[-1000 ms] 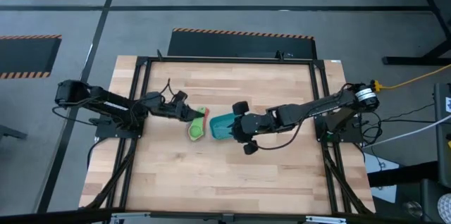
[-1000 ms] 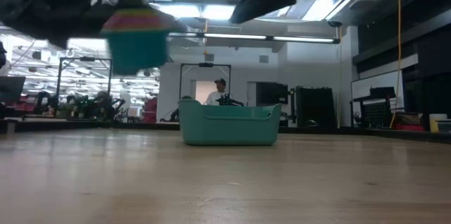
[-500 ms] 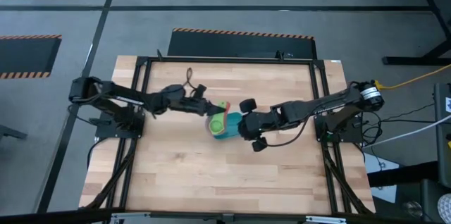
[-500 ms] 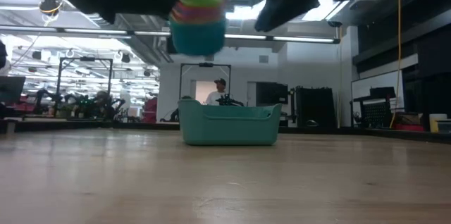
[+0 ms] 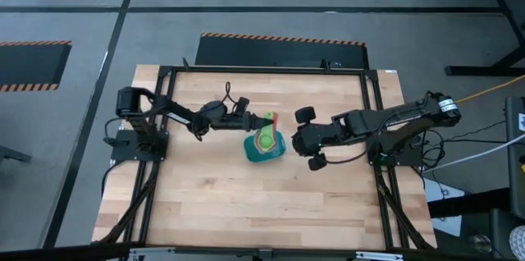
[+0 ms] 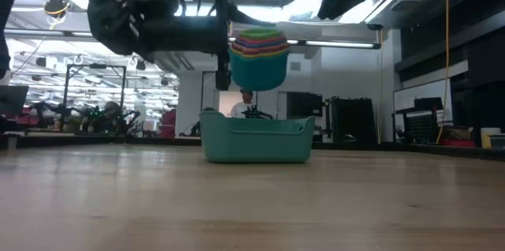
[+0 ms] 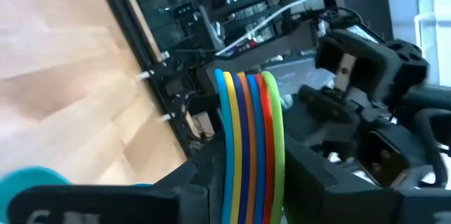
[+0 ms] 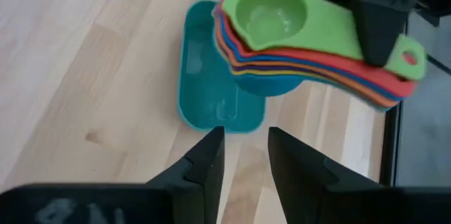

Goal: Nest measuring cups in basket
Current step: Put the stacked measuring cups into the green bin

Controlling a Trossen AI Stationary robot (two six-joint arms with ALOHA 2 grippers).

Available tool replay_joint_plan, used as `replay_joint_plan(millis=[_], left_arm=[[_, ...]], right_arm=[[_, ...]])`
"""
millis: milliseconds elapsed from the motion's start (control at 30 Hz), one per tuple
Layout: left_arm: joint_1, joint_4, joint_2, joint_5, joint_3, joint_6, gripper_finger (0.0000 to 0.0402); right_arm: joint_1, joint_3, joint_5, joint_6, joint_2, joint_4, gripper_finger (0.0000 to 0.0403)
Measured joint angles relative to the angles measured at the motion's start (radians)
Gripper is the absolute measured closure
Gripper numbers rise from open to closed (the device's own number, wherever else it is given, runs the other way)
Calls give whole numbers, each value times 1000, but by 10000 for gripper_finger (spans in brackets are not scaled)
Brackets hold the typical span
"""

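Observation:
The measuring cups (image 5: 264, 137) are nested in one stack, green on top and light blue at the bottom, and hang in the air over the basket (image 5: 266, 153). The basket is a teal tub that rests by its base on the table. In the low view the cups (image 6: 258, 52) float above the basket (image 6: 256, 140). My left gripper (image 5: 259, 121), reaching from the table's left, is shut on the stack's handles. My right gripper (image 5: 310, 138) is open just right of the basket, and its wrist view looks at the cups (image 8: 271, 20) and the basket (image 8: 211, 101). My left gripper pinches the bundle of stacked handles (image 7: 250, 132) between its two fingers (image 7: 190, 185), squeezing all the handles together. One finger (image 8: 380, 30) lies on the green top handle near its free end. The fingers cross the handles. The stack is lifted clear, bowls upright, above the basket.
Black frame rails (image 5: 164, 121) run along the sides of the wooden table. Bare wood lies toward the near edge (image 5: 262, 212) and around the basket. A person (image 6: 246, 103) stands in the room far behind the table.
My left gripper has carried the stack of cups toward the table's right, from left of the basket to a spot above it, still shut on the handles. My right gripper has drawn back from over the basket toward the right edge. The basket has stayed in place.

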Motion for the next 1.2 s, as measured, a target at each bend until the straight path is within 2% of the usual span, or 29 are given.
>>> replay_joint_plan(millis=[167,467,733,967,1200], left_arm=[[26,43,26,-2,-22,5,316],[43,62,27,-42,-111,-22,319],[-20,73,28,-100,-112,-23,320],[-39,78,83,-112,-102,-46,320],[-28,203,150,-81,-94,-84,320]], right_arm=[[0,0,-1,25,-11,-26,288],[0,0,-1,24,-11,-22,288],[0,0,0,21,-10,-3,288],[0,0,-1,21,-10,1,288],[-1,-1,-6,21,-10,6,288]])
